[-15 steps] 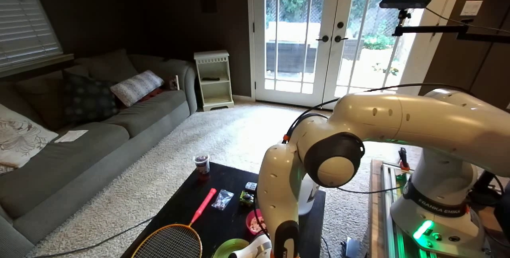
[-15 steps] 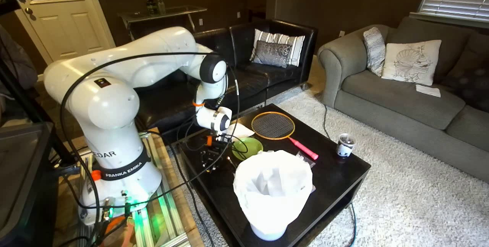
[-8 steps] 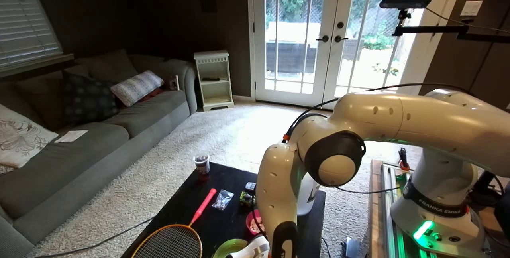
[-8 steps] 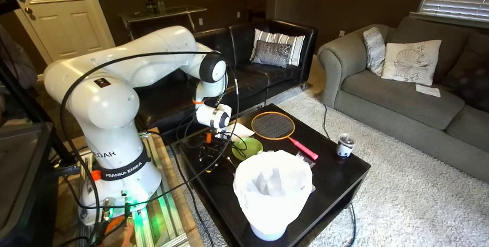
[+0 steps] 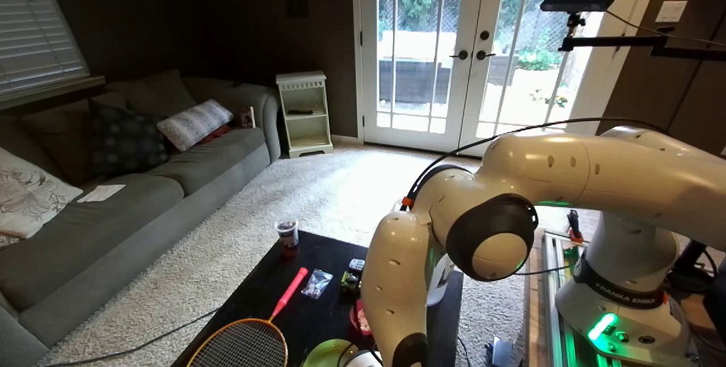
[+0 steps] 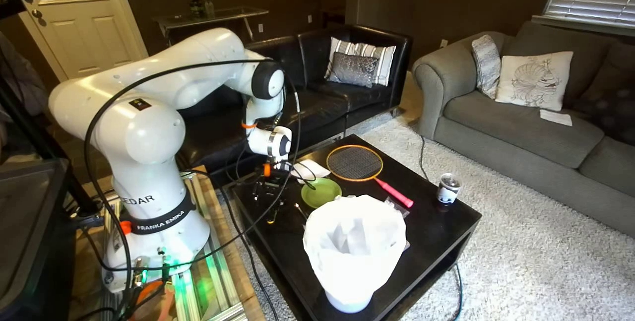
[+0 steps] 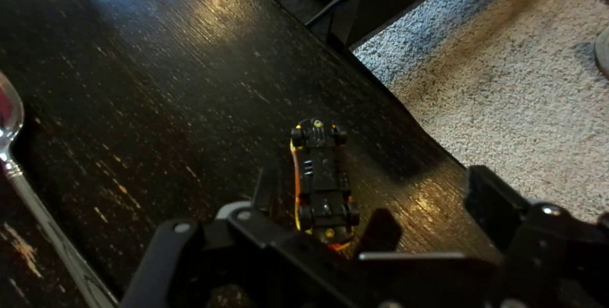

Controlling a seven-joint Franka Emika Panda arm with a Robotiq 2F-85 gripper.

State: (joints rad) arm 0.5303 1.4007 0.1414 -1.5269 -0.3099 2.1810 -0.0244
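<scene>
On the dark coffee table point(image 7: 157, 84), near its edge, we see a toy car point(image 7: 324, 179) lying wheels-up; above it hangs the pincer point(image 7: 372, 179), its jaws spread wide apart; a spoon point(image 7: 52, 227) lies well clear of the car; in an exterior view we find a green bowl point(image 6: 321, 192) near a white-lined bin point(image 6: 353, 269).

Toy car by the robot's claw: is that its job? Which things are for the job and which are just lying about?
Probably for the job:
open gripper
upside-down toy car, nearest the gripper

Seemingly just lying about:
silver spoon
badminton racket
cup
</scene>
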